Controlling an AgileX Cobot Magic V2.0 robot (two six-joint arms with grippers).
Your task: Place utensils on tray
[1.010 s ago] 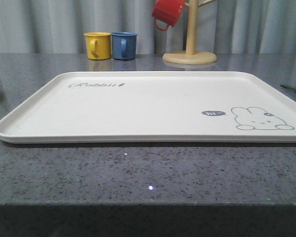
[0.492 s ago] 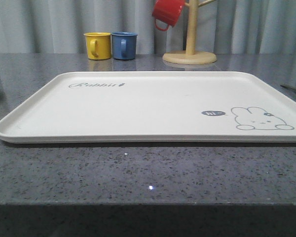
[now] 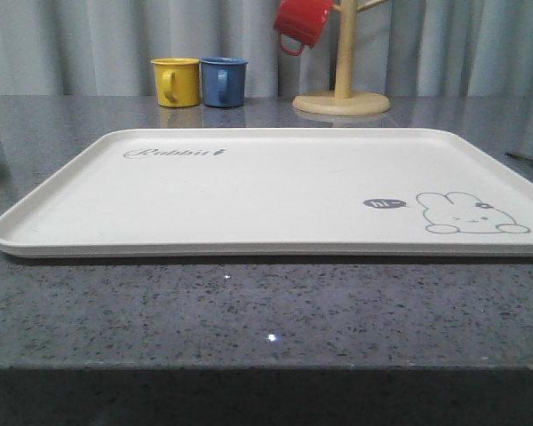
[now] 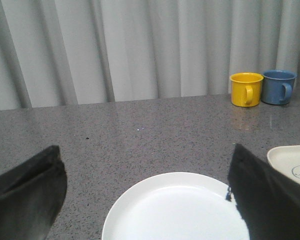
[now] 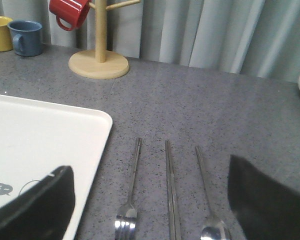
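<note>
The cream tray (image 3: 275,191) with its rabbit drawing lies in the middle of the grey counter, nothing on it. A round white plate (image 4: 175,210) rests on the counter left of the tray, directly below my left gripper (image 4: 145,165), which is open with its fingers (image 4: 27,195) spread well above the plate. A fork (image 5: 132,185), a pair of chopsticks (image 5: 171,190) and a spoon (image 5: 206,195) lie side by side on the counter right of the tray's corner (image 5: 90,125). My right gripper (image 5: 150,175) hangs open above them, holding nothing.
A yellow mug (image 3: 176,82) and a blue mug (image 3: 224,82) stand at the back of the counter. A red mug (image 3: 302,22) hangs on a wooden mug tree (image 3: 342,98) behind the tray. Grey curtains close off the back.
</note>
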